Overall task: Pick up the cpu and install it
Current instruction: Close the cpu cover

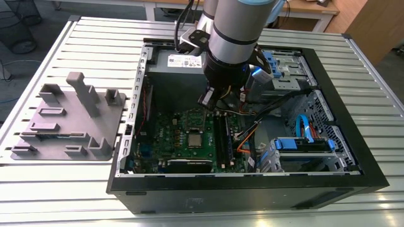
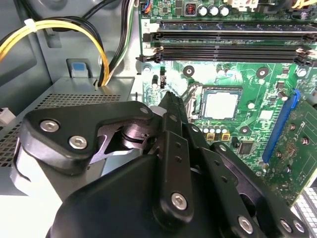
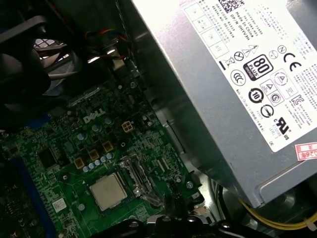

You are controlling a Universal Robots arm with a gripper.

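Gripper [image 2: 166,99] hangs inside the open computer case [image 1: 353,184], above the green motherboard [image 1: 170,132]; in the second wrist view the fingers come together to a point, nothing between them. The cpu [image 2: 221,105] lies flat in its socket [image 2: 195,106], pale top up, also seen at [image 3: 107,191] and [image 1: 195,140], apart from the gripper. Judgement: placement looks done; what remains would be locking the socket, calling for a careful press on its frame. Fingertips partly hidden by the gripper's own body; latch state hard to make out. Grey holder tray [image 1: 63,123] sits outside the case.

Open computer case [image 1: 353,156], green motherboard [image 1: 170,130] (inside), grey holder blocks [image 1: 69,118]
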